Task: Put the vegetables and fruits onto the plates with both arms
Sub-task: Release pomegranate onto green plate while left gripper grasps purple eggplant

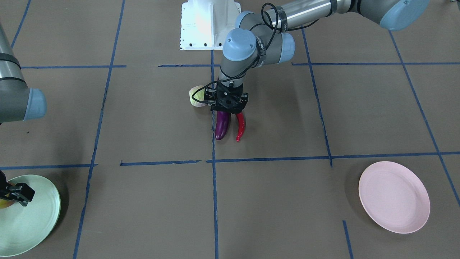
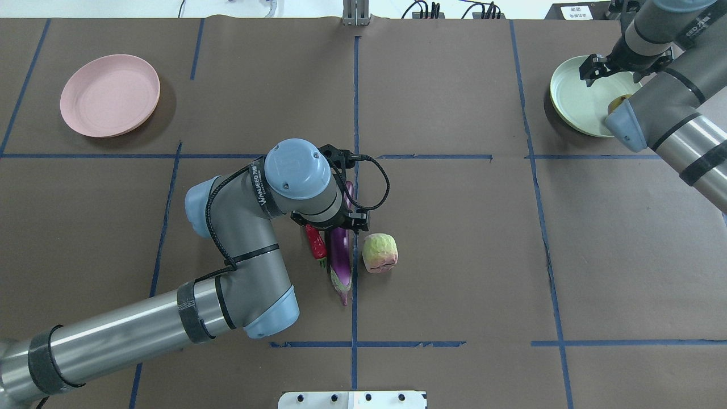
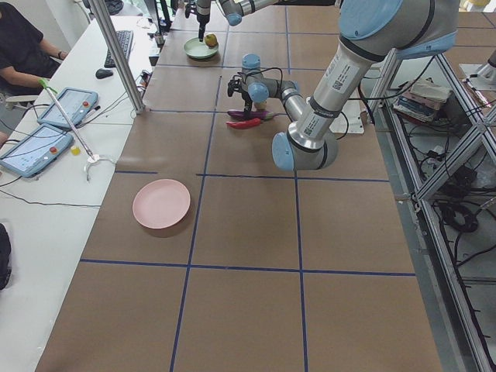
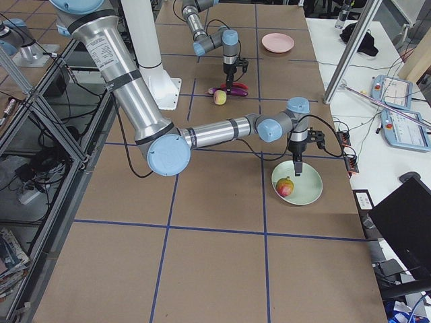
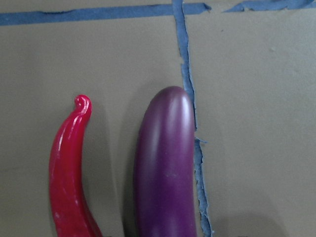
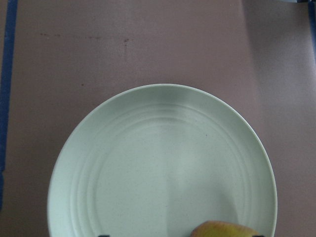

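Observation:
The purple eggplant [image 1: 221,126] and the red chili pepper [image 1: 240,126] lie side by side on the table at its middle. My left gripper [image 1: 228,108] sits low over their middles. It is mostly open, but I cannot tell whether it is closing. The left wrist view shows only the eggplant's tip [image 5: 165,163] and the chili [image 5: 66,168]. The pale green, pink-tinged fruit [image 2: 379,253] rests beside the eggplant. My right gripper [image 1: 16,194] is open over the mint green plate [image 2: 576,99]. The red-and-yellow fruit [image 4: 285,186] lies on that plate. The pink plate [image 2: 109,95] holds nothing.
Blue tape lines [image 1: 215,160] cross the brown table. The white robot base [image 1: 210,23] stands at the robot's edge. Operators' tablets [image 3: 35,147] lie on a side bench beyond the table.

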`<state>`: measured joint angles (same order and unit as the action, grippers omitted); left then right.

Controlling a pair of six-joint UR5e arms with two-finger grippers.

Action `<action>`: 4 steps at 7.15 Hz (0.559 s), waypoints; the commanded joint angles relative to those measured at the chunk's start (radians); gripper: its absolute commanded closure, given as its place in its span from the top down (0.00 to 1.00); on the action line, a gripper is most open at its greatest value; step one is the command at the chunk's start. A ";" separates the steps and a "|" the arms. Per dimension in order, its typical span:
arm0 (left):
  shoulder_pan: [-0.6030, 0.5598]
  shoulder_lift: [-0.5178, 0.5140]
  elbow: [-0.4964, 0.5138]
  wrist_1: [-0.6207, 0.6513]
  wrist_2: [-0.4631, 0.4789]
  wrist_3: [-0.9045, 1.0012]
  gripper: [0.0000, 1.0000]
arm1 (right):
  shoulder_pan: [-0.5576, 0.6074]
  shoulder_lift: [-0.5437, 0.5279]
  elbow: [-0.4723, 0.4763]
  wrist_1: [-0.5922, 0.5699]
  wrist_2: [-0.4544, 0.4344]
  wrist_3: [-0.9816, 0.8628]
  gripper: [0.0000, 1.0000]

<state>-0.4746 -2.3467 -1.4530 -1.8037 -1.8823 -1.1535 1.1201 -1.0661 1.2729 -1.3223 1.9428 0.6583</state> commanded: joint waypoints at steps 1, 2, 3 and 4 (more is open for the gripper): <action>0.004 -0.011 0.025 0.000 0.000 -0.035 0.51 | 0.003 0.000 0.032 -0.002 0.037 0.001 0.99; 0.010 -0.011 0.034 0.000 0.000 -0.043 0.35 | 0.004 -0.002 0.060 -0.011 0.044 0.006 0.99; 0.005 -0.025 0.023 0.001 0.000 -0.048 0.07 | 0.006 -0.012 0.109 -0.015 0.104 0.020 0.99; -0.019 -0.028 -0.004 -0.002 0.000 -0.067 0.00 | 0.007 -0.038 0.165 -0.014 0.146 0.067 0.99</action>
<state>-0.4743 -2.3674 -1.4337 -1.8037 -1.8822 -1.2016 1.1256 -1.0803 1.3739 -1.3346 2.0347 0.6834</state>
